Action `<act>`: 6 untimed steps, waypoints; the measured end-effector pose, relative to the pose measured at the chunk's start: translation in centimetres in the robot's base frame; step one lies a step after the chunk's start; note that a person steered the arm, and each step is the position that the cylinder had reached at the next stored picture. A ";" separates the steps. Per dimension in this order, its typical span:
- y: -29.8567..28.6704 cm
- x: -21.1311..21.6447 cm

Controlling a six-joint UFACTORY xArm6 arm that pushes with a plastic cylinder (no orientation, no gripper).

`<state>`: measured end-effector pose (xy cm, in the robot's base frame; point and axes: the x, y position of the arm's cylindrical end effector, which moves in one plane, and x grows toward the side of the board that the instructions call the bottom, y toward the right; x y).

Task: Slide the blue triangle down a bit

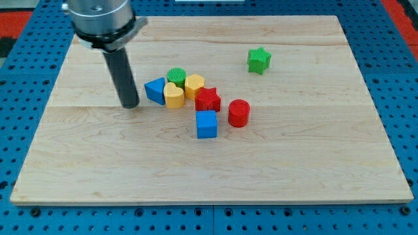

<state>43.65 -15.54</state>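
No jaws on this rig at all, so nothing is released, clenched or grasping; the arm just ends in a dark rod, and my tip (130,104) sits on the wooden board (85,163) toward the view's left.

Going left to right from there: the blue triangle (155,89) is just to the right of my tip, close but with a thin strip of bare wood between them. The tip is a touch lower in the view than the triangle's middle, off to its left side, not above it.

Right up against the triangle's right side is a yellow heart-ish block (173,96), looks like they're touching. Behind that pair, toward the view's top, there's a green cylinder (176,76), and next to it a yellow hexagon-looking block (194,85). All four are packed into one tight clump.

Then a red star (208,100) is pressed in on the right of the yellow ones. Below it sits a blue cube (206,124), just beside the star, can't tell if they touch. A red cylinder (239,113) stands a little apart to the right of those.

Way off on its own toward the view's upper right is a green star (258,60).

The wood straight below the triangle is bare; the crowding is all on its right and upper right.
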 end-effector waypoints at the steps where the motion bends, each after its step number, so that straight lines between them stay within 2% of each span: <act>1: -2.8 -0.9; 2: -2.2 -3.3; 3: -1.1 -4.1; 6: 3.0 -4.1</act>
